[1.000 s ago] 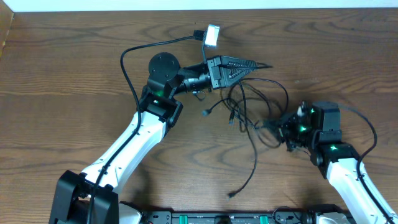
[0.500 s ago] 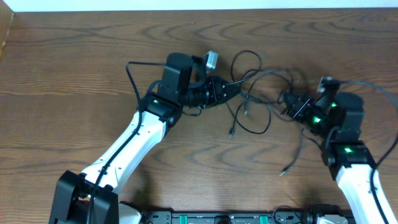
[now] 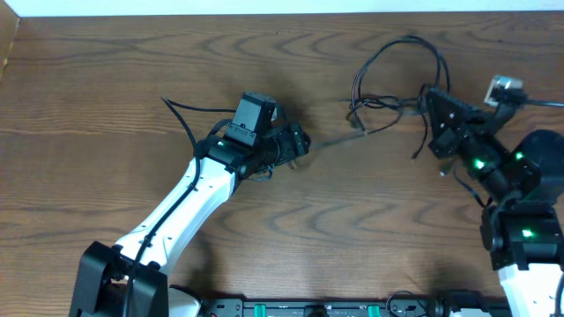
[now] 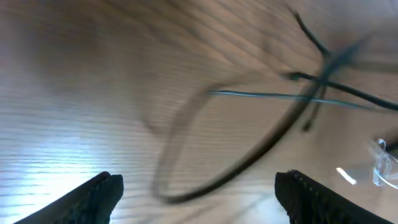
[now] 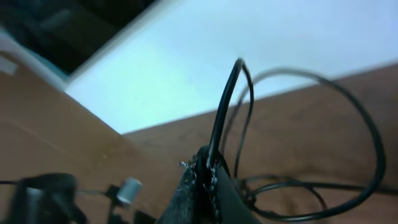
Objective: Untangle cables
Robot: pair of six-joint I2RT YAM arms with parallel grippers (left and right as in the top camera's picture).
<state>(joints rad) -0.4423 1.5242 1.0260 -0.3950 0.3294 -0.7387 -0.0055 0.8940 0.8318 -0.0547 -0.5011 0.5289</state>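
**Left gripper (image 3: 298,141) spread and empty; right gripper (image 3: 434,99) pinching the cables (image 3: 384,103).**

Overhead we see the black cables bunched at the far right of the table (image 3: 106,88), looping up and away from the right gripper's tips. One faint strand trails left toward the left gripper; we can't tell if it touches. In the right wrist view the fingers (image 5: 193,193) are pressed together, with one black cable rising steeply from between them and a wide loop sweeping off to the right. The left wrist view is blurred. Its fingers (image 4: 99,196) sit wide apart at the bottom corners with nothing between them. A cable loop (image 4: 249,163) hangs in the air ahead, crossed by thinner strands at upper right.
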